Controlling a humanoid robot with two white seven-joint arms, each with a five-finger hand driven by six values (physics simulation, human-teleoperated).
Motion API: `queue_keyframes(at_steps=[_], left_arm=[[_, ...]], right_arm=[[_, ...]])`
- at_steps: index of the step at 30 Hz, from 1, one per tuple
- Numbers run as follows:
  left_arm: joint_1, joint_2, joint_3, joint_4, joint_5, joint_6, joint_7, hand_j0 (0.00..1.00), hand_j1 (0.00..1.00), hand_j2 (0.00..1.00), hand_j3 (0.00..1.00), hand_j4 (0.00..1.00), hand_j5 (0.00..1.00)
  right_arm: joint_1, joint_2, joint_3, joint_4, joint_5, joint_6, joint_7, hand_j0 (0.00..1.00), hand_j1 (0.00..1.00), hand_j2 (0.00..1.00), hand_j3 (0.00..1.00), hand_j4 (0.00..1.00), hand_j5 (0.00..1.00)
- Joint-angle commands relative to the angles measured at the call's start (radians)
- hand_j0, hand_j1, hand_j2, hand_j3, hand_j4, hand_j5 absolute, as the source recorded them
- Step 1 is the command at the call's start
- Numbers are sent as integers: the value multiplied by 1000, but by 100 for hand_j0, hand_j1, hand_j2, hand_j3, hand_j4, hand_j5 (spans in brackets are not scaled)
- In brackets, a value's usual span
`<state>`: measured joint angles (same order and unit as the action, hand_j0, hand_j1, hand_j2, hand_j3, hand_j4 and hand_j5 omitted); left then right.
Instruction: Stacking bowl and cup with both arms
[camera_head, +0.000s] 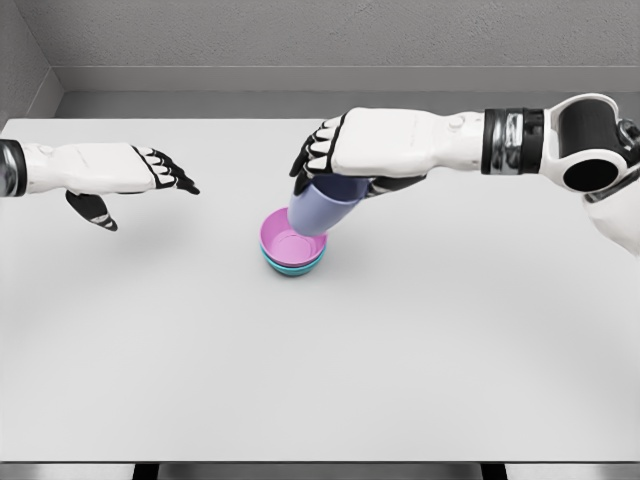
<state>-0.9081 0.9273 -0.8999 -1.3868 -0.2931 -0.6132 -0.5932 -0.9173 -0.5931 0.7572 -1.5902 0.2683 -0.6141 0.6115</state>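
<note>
A pink bowl sits nested inside a teal bowl near the middle of the white table. My right hand reaches in from the right and is shut on a lavender cup, held tilted with its lower end at the pink bowl's right rim. Whether the cup touches the bowl is unclear. My left hand hovers over the table at the left, well apart from the bowls, its fingers stretched out and holding nothing.
A grey wall rises behind the table's far edge. The table's front edge runs along the bottom of the view.
</note>
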Motion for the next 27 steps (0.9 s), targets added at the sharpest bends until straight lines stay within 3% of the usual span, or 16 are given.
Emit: queue_keyframes(at_steps=[1,23,27], left_arm=[[0,1,1,0,5,2,0,100,100,100,100,100,100],[2,1,1,0,5,2,0,100,100,100,100,100,100],[2,-2,1,0,5,2,-2,100,100,100,100,100,100]], right_arm=[[0,16,5,-1,-6,3,-1,67,67,67,67,67,67],[0,96,68,121,11,3,-1,67,67,67,67,67,67],[-8,105,67,177,11,3,-1,67,67,67,67,67,67]])
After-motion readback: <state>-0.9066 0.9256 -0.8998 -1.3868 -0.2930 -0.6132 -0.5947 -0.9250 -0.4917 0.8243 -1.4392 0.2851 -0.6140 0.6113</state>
